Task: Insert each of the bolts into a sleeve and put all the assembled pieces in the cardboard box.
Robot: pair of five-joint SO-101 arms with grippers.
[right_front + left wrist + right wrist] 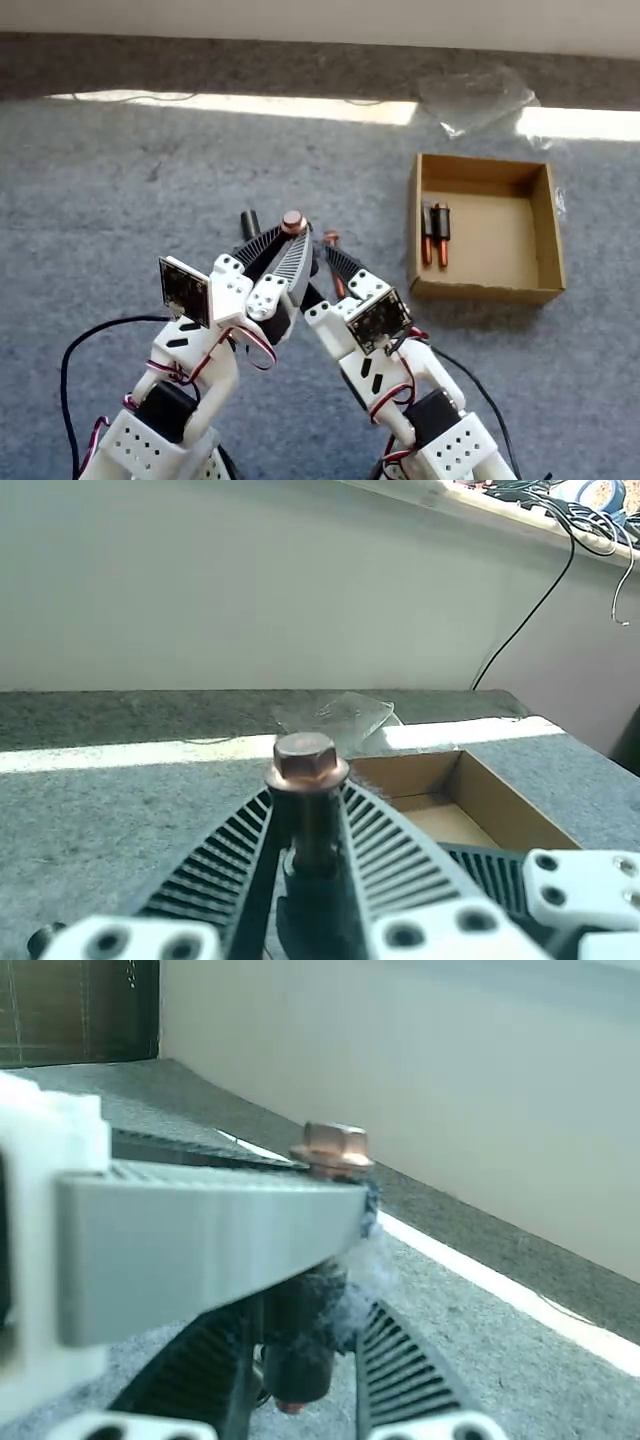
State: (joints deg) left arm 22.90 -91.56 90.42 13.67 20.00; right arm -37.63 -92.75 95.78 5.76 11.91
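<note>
the left tool (pixel 306 795) is clamped on the shank of the bolt (pixel 306 759), head-up above the surface (pixel 120 200); it looks small, stiff, light and smooth, so a hold just under the head suits.

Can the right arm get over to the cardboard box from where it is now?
Probably yes. The cardboard box sits open-topped on the right arm side, with bare carpet between them. The left gripper, holding a bolt, is on the side away from it.
</note>
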